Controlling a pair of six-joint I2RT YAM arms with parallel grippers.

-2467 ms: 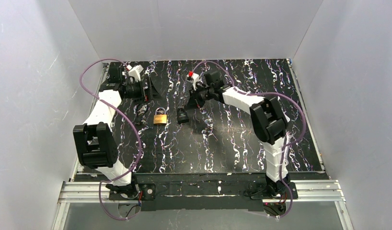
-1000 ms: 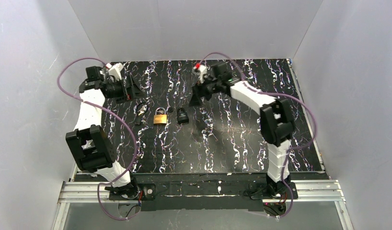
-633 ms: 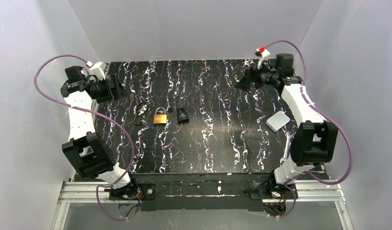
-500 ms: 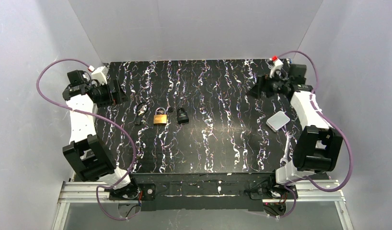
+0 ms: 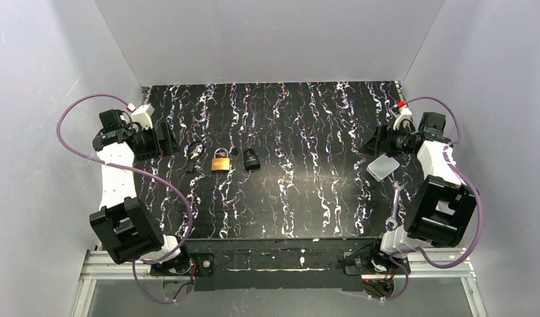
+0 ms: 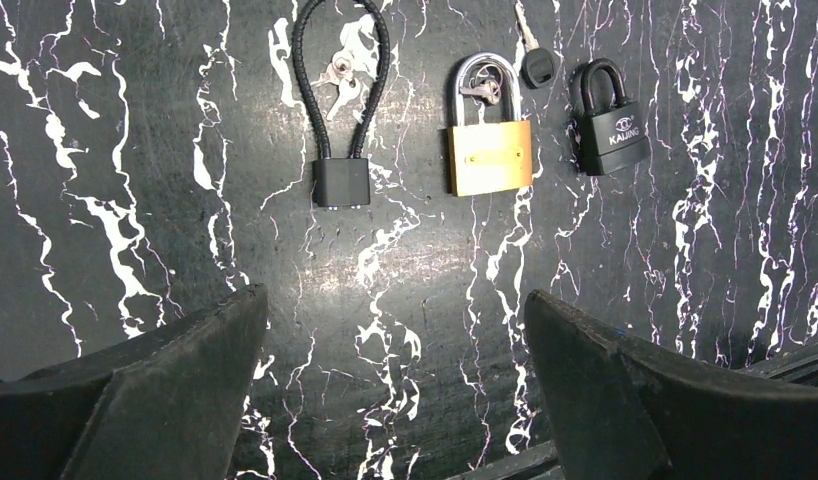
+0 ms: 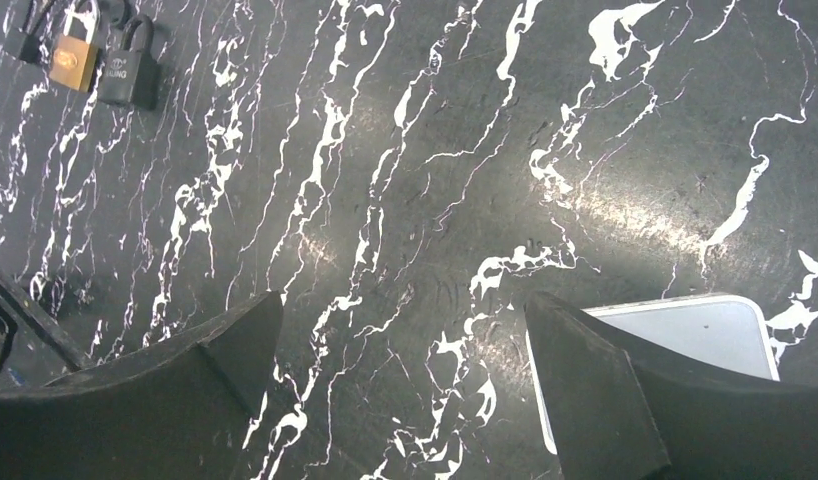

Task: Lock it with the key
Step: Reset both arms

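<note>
Arms out at the table's sides: left gripper [image 5: 167, 139] near the left edge, fingers spread wide with nothing between them; right gripper [image 5: 375, 140] near the right edge, likewise wide and empty. I see a broad bare stretch of table [image 5: 307, 191] across the centre and near side.

The lock [image 6: 490, 155] lies flat left of centre, shackle toward the far wall. It is the middle of a row: cable lock [image 6: 342, 150] to its left, black padlock [image 6: 609, 125] to its right, none touching. A silver key [image 6: 478, 93] lies inside the lock's shackle loop. A black-headed key [image 6: 533, 62] lies just beside that shackle. There are small keys inside the cable loop.

The white box [image 5: 383, 166] is just beside the right gripper, and its wrist view cuts the box off behind a finger. Wrench [image 5: 394, 206] near the right edge, its lower end hidden by the arm. I can't tell whether the shackle is latched.
</note>
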